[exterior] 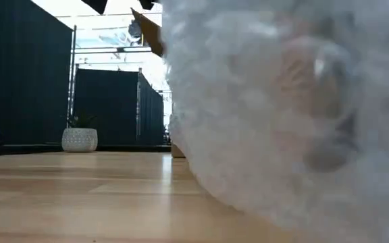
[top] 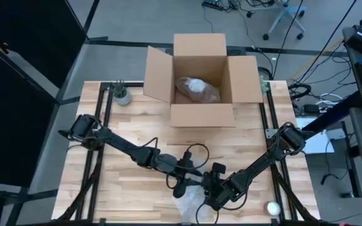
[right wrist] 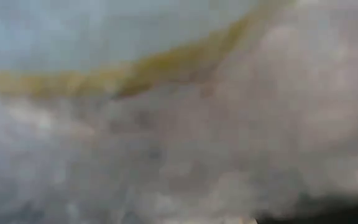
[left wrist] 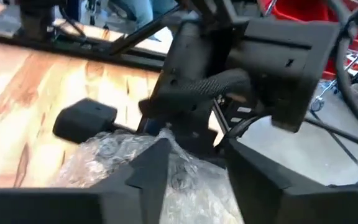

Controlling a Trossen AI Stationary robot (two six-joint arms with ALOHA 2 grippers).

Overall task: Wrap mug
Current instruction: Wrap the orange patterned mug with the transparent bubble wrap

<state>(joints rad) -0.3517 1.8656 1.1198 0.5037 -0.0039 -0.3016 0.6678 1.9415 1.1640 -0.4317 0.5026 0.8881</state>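
A bundle of clear bubble wrap [top: 190, 202] lies at the table's near edge, in the middle. It fills the right of the low view [exterior: 282, 121], where a dim tan shape [exterior: 309, 74] shows through it; I cannot tell if that is the mug. My left gripper [top: 181, 187] comes at the bundle from the left and is open over the wrap [left wrist: 185, 180]. My right gripper [top: 211, 188] stands right beside it, over the same bundle. The right wrist view shows only wrap [right wrist: 179, 155] pressed close. My left gripper has the bubble wrap's upper part [left wrist: 188, 171] below its two open fingers [left wrist: 151, 168], coming from above and slanting toward the near edge. The layers are crumpled and uncountable. The bundle rests on the table below the fingers.
An open cardboard box [top: 200, 114] stands at the far middle with a wrapped item [top: 197, 90] inside. A small white pot [top: 123, 95] sits far left, and a white ball [top: 273, 207] near right. Bare wood lies to the left and right of the arms.
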